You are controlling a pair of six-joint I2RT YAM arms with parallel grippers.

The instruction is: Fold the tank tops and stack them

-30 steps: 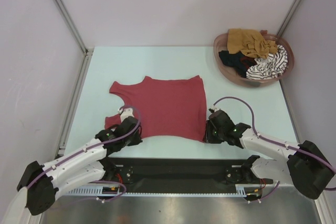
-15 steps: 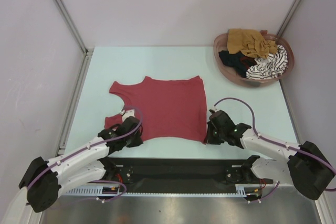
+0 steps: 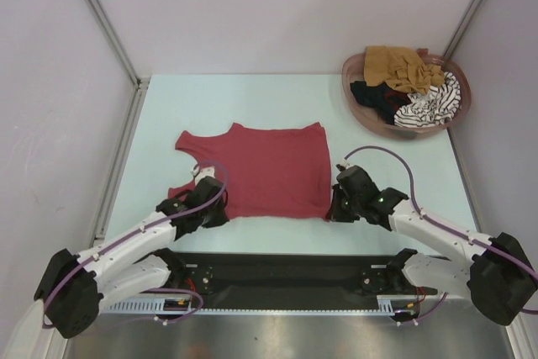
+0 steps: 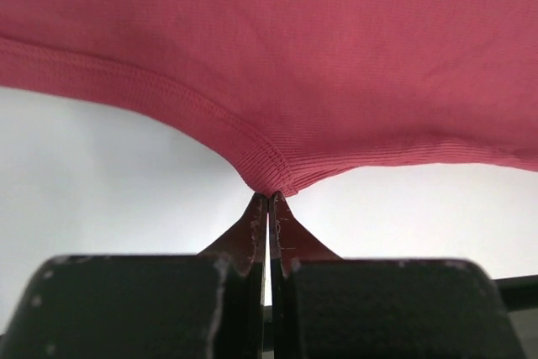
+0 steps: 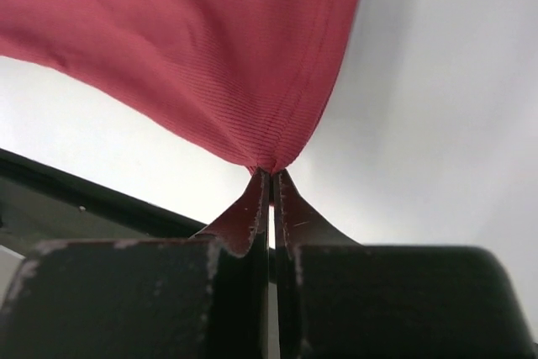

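Dark red tank top (image 3: 271, 170): ribbed knit, stitched hem, spread flat. Its near edge is pinched by the left gripper (image 4: 268, 197) and the right gripper (image 5: 271, 174).

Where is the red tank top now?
In the top view, the red tank top lies spread out left of the basket, its near edge pinched by the left gripper and right gripper.

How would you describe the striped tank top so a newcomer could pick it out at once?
Start at the pale table and look to its far right corner, where a pinkish-brown oval basket sits. Inside, on the near-right side, lies the striped tank top. It alone has black-and-white stripes; the mustard top and black top beside it are plain.
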